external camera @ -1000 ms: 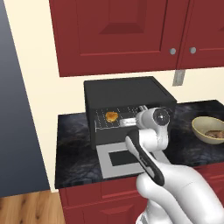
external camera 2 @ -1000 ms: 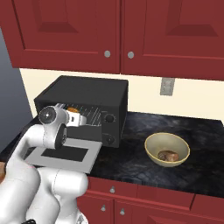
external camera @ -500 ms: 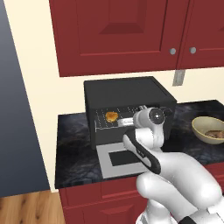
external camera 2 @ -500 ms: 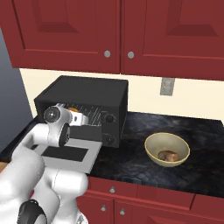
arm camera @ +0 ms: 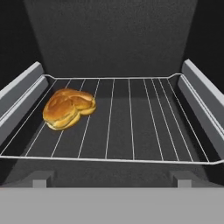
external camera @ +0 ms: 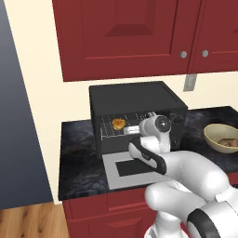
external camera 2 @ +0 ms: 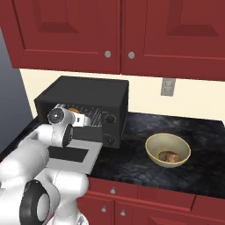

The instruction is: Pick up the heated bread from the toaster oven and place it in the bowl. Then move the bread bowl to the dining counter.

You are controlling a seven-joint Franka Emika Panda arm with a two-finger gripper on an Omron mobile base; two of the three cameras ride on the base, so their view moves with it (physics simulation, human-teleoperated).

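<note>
The black toaster oven stands on the counter with its grey door dropped flat. On the left part of its wire rack lies the heated bread, a golden-orange bun, also seen as the bread from the base. My gripper is open at the oven mouth, level with the rack, and the bread sits ahead and to the left of its fingertips. Nothing is between them. The tan bowl sits to the right of the oven. The dining counter is out of view.
A brownish flat piece lies inside the bowl. Red wall cabinets hang over the oven, and a wall outlet is behind the bowl. The dark marbled counter ends at a wall on the left.
The hand has edged a little forward, closer to the oven mouth. The bread, the bowl and the door have stayed where they were.
</note>
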